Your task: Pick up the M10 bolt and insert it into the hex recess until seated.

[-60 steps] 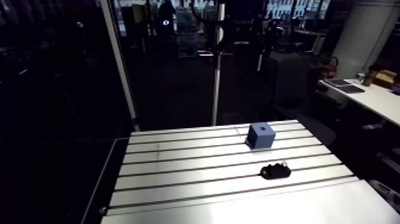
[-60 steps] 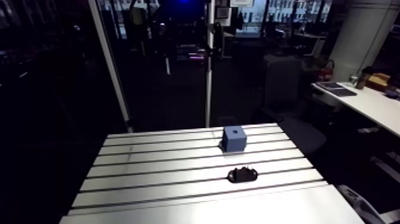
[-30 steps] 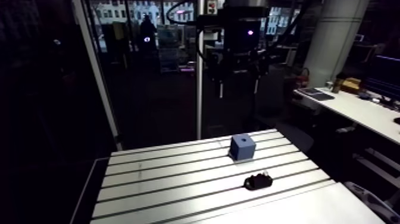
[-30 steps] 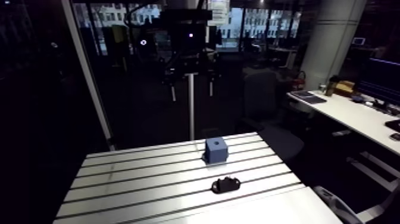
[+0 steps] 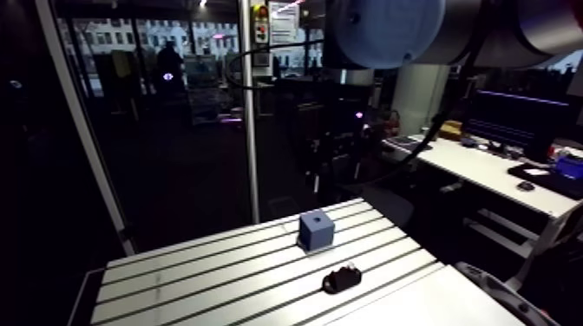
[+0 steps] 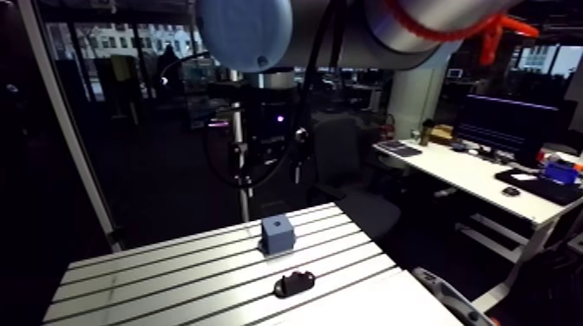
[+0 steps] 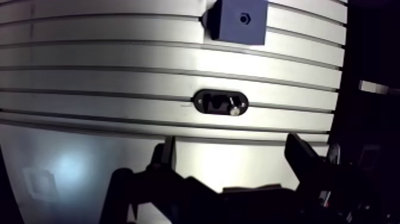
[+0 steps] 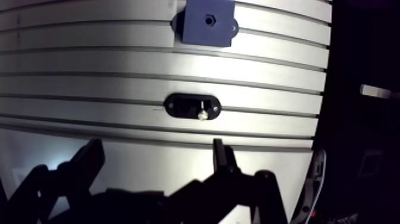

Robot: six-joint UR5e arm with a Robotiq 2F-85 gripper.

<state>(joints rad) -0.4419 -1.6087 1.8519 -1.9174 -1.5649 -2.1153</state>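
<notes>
from the wrist view the gripper [image 7: 231, 145] has its two fingers spread wide with nothing between them, hanging well above the slotted table [image 7: 107, 59] rather than down at the work. straight ahead of it, roughly in line with the gap between the fingers, lies a black oval holder [image 7: 205, 101], and the m10 bolt [image 7: 233, 107] rests in its pocket, one bright end showing. i'd guess the holder is there to stop the bolt rolling and to keep it lifted enough for the fingers to close around it. further ahead, beyond the holder and well apart from it, sits the blue block [image 7: 235, 30], its hex recess [image 7: 244, 18] facing up towards the gripper. the recess looks dark and empty, so the insert is not yet done, and facing up like that it should take the bolt straight down. from the arm view the same pair shows on the table below the arm, the block on the far side and the holder on the near side with the bolt's pale end just visible; there the gripper is too dark against the room for me to read. to my eye this is the approach, with the pick not yet begun.
</notes>
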